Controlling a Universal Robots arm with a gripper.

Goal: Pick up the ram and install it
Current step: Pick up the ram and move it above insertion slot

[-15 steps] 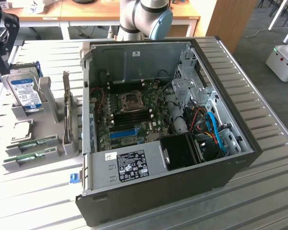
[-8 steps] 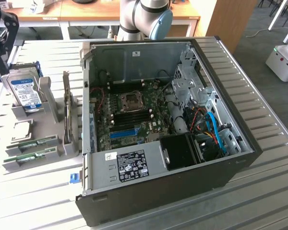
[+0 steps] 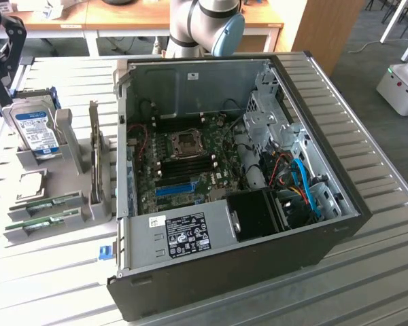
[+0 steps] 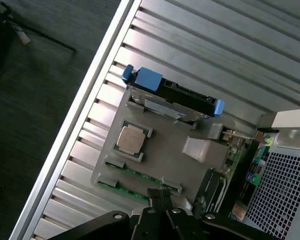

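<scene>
Furthest toward the exterior view's left, a silver hard drive point(image 3: 32, 129) with a blue-white label stands upright in a grey holder point(image 3: 69, 139) on the slatted metal table point(image 3: 367, 285). Just in front of the drive, a square processor chip point(image 3: 30, 182) sits in a recess of that holder. Nearer the camera, the ram point(image 3: 46, 202) stands on its long edge in its slot, with a second green stick point(image 3: 44, 221) in the slot beside it; neither has been lifted. A dark card point(image 3: 94, 163) stands on edge at the holder's case side.

Seen from the wrist, the gripper point(image 4: 160, 194) hangs above the holder by the end of the two green sticks. Its dark fingers point(image 4: 153, 199) are pressed together with nothing between them.

Further right, the computer case point(image 3: 190, 81) lies open on its side, showing the motherboard point(image 3: 214, 146) and its long blue slot point(image 3: 173, 189). The arm's base point(image 3: 204, 27) rises behind the case. Beyond the table, at the exterior view's right, a white machine point(image 3: 401, 85) stands on the floor.
</scene>
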